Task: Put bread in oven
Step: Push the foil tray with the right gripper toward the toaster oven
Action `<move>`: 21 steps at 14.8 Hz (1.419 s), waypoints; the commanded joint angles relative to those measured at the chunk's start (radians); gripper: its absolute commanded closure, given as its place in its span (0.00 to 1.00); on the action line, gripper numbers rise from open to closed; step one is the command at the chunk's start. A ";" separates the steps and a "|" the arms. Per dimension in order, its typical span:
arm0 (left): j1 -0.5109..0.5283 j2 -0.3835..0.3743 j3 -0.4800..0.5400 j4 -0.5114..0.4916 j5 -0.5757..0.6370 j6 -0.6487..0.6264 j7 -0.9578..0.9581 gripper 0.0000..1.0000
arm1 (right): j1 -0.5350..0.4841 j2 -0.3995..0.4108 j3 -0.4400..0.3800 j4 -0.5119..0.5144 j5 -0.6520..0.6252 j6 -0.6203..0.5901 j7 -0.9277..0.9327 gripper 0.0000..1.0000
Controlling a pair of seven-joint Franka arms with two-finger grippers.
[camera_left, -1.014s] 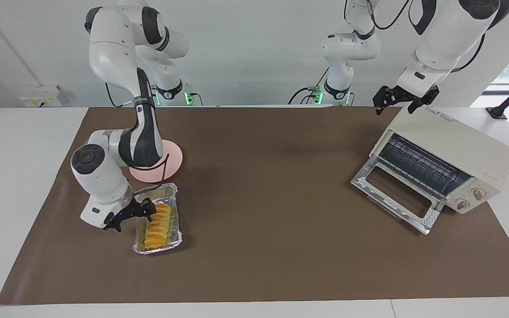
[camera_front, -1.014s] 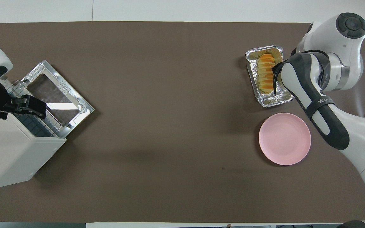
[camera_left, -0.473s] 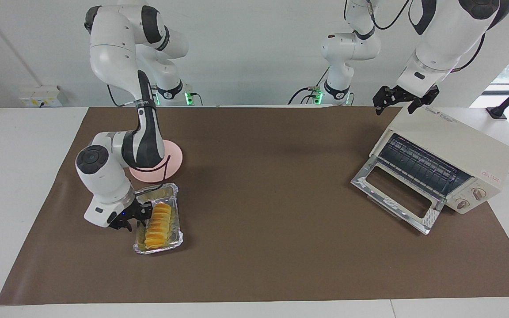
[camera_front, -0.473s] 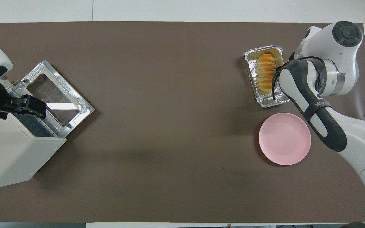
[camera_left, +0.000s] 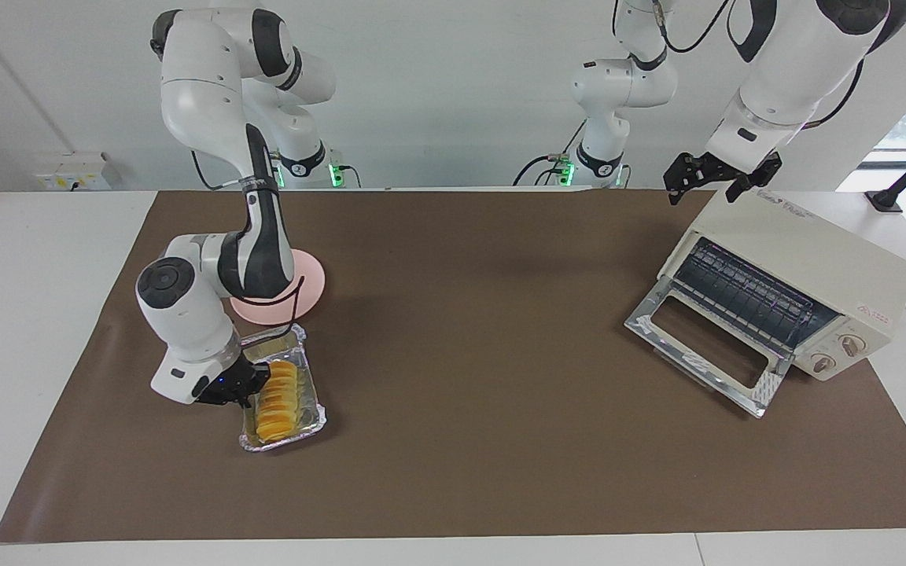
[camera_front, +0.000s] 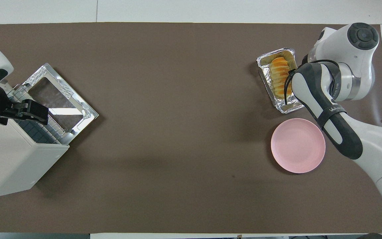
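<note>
The bread (camera_left: pixel 276 401), a ridged golden loaf, lies in a crinkled silver foil tray (camera_left: pixel 307 424) toward the right arm's end of the table; it also shows in the overhead view (camera_front: pixel 279 78). My right gripper (camera_left: pixel 248 383) is low at the tray's side and shut on its rim. In the overhead view the arm hides it. The cream-white oven (camera_left: pixel 807 251) stands toward the left arm's end with its glass door (camera_left: pixel 705 346) dropped open and its wire rack showing. My left gripper (camera_left: pixel 706 187) waits open over the oven's top edge.
A round pink plate (camera_left: pixel 307 287) lies beside the foil tray, nearer to the robots, partly covered by the right arm. A brown mat (camera_left: pixel 484 354) covers the table between the tray and the oven.
My right gripper's fingers have closed at the foil tray's side. The tray has turned and shifted slightly with the bread in it. The left arm has not moved.
</note>
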 commanded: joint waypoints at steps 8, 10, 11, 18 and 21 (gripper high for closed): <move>0.005 -0.027 0.002 -0.029 -0.013 0.019 -0.005 0.00 | 0.063 -0.136 0.022 0.170 0.122 -0.443 0.122 1.00; 0.006 -0.027 0.001 -0.029 -0.013 0.019 -0.005 0.00 | 0.131 -0.136 0.022 0.226 0.146 -0.498 0.245 1.00; 0.005 -0.027 0.001 -0.029 -0.013 0.019 -0.005 0.00 | 0.176 -0.136 0.022 0.231 0.162 -0.497 0.329 1.00; 0.006 -0.027 0.002 -0.028 -0.013 0.019 -0.005 0.00 | 0.432 -0.070 0.021 0.206 0.168 -0.392 0.741 1.00; 0.006 -0.027 0.002 -0.029 -0.013 0.019 -0.005 0.00 | 0.478 -0.041 0.022 0.133 0.188 -0.273 0.763 1.00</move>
